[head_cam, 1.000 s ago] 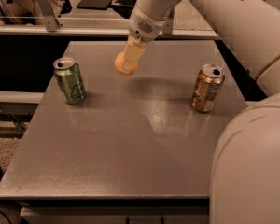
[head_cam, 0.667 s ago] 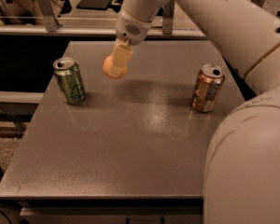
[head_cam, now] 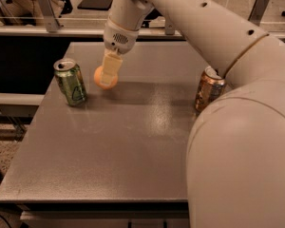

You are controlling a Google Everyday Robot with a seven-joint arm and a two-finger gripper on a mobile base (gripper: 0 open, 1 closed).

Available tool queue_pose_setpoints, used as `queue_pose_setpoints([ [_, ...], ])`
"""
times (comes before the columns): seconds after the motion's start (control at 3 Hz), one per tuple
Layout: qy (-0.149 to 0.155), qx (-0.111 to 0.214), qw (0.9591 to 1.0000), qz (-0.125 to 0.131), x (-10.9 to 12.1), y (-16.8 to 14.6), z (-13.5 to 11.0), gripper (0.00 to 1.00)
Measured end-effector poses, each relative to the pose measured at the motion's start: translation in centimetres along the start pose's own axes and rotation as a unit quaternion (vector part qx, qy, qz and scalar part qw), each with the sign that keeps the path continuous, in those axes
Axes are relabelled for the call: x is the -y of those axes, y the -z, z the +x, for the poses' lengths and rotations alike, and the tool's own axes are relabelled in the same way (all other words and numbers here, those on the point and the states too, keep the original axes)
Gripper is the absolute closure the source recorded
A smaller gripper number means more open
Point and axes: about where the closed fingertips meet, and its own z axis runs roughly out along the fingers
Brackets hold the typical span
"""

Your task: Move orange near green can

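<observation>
ARM: my arm comes in from the right, wrist tipped down over the counter (head_cam: 133, 151), far left part | ROOM: wide bare surface in front; copper can (head_cam: 209, 90) well apart by the right edge | GRIPPER: gripper (head_cam: 108, 72) fingers clamped on the orange (head_cam: 99, 78), low, near the green can (head_cam: 71, 82), not touching

Cream gripper (head_cam: 107, 80) above the left of the speckled grey counter (head_cam: 133, 141); pale-orange orange (head_cam: 97, 76); green can (head_cam: 72, 84), pale lines, silver top; copper-orange can (head_cam: 209, 91)
</observation>
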Motion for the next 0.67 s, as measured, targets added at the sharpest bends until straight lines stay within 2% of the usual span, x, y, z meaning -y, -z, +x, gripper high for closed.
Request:
queue_pose_setpoints([
  [0.33, 0.003, -0.009, 0.9999, -0.009, -0.19, -1.34, 0.1, 0.87],
  [0.67, 0.002, -0.016, 0.9997, -0.016, -0.75, -2.18, 0.65, 0.56],
])
